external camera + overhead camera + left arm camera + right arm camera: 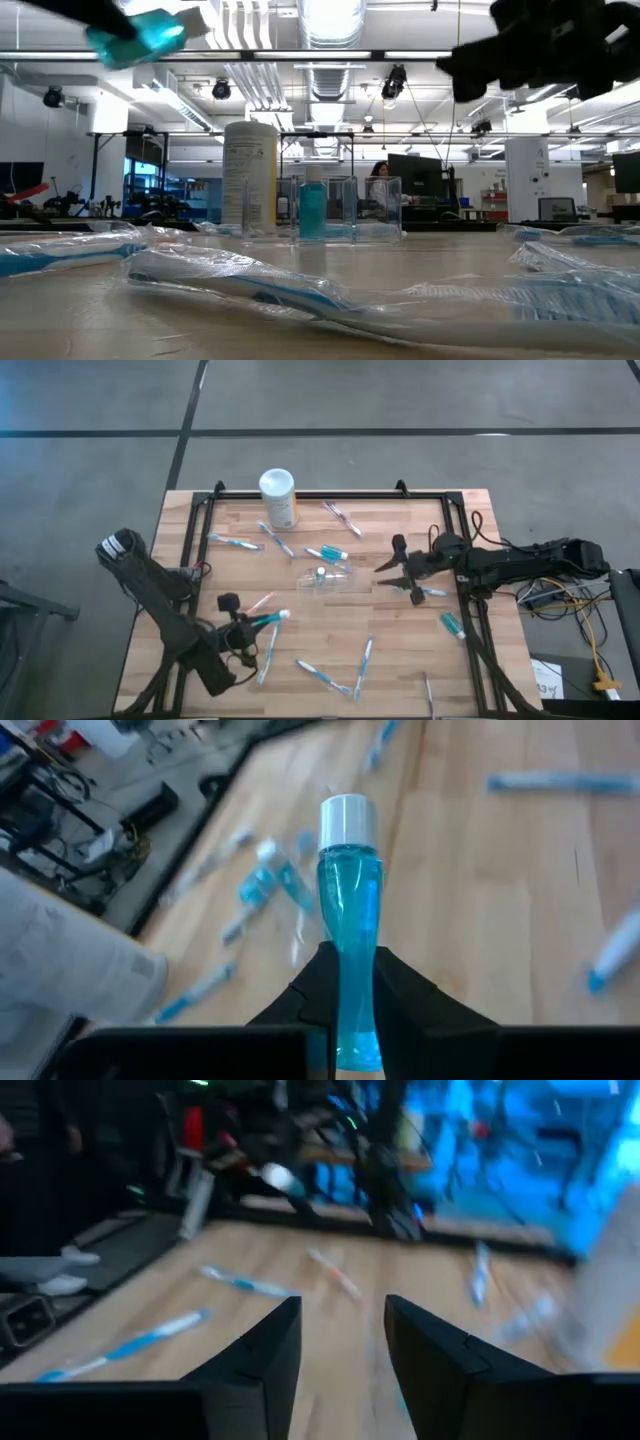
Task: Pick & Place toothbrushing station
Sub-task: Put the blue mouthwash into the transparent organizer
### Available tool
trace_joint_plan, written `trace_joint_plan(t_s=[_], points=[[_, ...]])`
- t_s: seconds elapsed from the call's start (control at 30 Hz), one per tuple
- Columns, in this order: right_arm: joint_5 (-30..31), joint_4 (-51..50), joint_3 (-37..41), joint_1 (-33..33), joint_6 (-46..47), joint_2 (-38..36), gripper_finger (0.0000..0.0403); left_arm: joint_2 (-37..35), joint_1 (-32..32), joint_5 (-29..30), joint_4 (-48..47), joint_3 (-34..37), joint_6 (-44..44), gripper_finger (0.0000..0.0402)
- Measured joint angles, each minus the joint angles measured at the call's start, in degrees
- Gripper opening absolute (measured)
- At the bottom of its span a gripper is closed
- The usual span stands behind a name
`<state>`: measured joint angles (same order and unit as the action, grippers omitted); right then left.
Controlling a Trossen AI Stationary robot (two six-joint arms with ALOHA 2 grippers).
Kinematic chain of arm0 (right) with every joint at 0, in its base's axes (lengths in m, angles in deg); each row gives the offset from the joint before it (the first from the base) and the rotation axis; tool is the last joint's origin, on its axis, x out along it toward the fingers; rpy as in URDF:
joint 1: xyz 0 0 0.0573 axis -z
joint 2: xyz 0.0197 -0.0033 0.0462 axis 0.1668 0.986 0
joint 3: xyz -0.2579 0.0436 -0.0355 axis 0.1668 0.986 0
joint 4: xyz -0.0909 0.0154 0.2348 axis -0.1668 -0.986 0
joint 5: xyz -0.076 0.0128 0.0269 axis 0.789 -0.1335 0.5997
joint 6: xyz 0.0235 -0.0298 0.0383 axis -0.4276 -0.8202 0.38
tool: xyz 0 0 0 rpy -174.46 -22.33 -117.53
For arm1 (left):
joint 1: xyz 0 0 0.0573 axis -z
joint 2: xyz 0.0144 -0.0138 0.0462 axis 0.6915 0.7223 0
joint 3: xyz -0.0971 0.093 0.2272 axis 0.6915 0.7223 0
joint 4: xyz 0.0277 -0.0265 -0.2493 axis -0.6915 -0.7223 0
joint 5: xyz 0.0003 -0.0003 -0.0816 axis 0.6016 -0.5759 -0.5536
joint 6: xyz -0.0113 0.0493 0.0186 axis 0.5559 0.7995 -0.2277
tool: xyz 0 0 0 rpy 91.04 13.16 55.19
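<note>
Left gripper (350, 1010) pinching blue tube (350, 910) by its tail, aloft; possibly slipping. Right gripper (340, 1370) hanging open beside holder (327, 578), mid-table; risking knocking it.

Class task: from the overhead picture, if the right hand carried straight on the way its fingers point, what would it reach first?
Probably the small clear plastic holder with a blue tube inside. The right hand, open and empty, points across the wooden table toward it; it is well above the table.
</note>
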<state>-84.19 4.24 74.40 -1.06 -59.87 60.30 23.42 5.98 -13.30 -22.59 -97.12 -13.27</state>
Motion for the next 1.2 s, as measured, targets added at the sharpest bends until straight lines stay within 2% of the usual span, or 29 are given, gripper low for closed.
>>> trace_joint_plan(t_s=[0.1,0.2,0.37,0.53,0.67,0.9,1.07,1.2], points=[[0.9,-1.6,-1.8,-2.5,-3.8,0.0,0.0170,-2.3,-3.6,0.2,6.1,0.0,8.0,0.0037],[7.5,-6.4,-5.3,-5.9,-8.8,0.5,0.0199,-3.8,-7.8,-1.3,13.7,0.0,15.9,0.0037],[17.2,-11.7,-11.5,-12.2,-17.7,3.5,0.0248,-4.3,-14.8,-9.4,25.3,-0.1,28.1,0.0037],[25.7,-13.5,-17.3,-17.2,-23.2,9.1,0.0270,-4.3,-20.6,-16.2,29.8,-0.1,35.8,0.0037],[26.5,-14.9,-22.3,-18.2,-23.6,15.0,0.0270,-4.3,-23.6,-19.9,30.2,-0.1,38.1,0.0037],[26.8,-18.4,-30.3,-17.3,-23.3,25.6,0.0270,-4.3,-24.6,-21.8,30.5,-0.1,40.8,0.0038],[27.1,-18.8,-35.6,-16.7,-21.4,29.7,0.0279,-4.3,-24.6,-22.6,30.5,-0.1,41.3,0.0038],[27.0,-24.2,-39.7,-16.7,-21.2,31.8,0.0281,-4.3,-24.6,-22.8,30.1,-0.1,42.3,0.0038]])
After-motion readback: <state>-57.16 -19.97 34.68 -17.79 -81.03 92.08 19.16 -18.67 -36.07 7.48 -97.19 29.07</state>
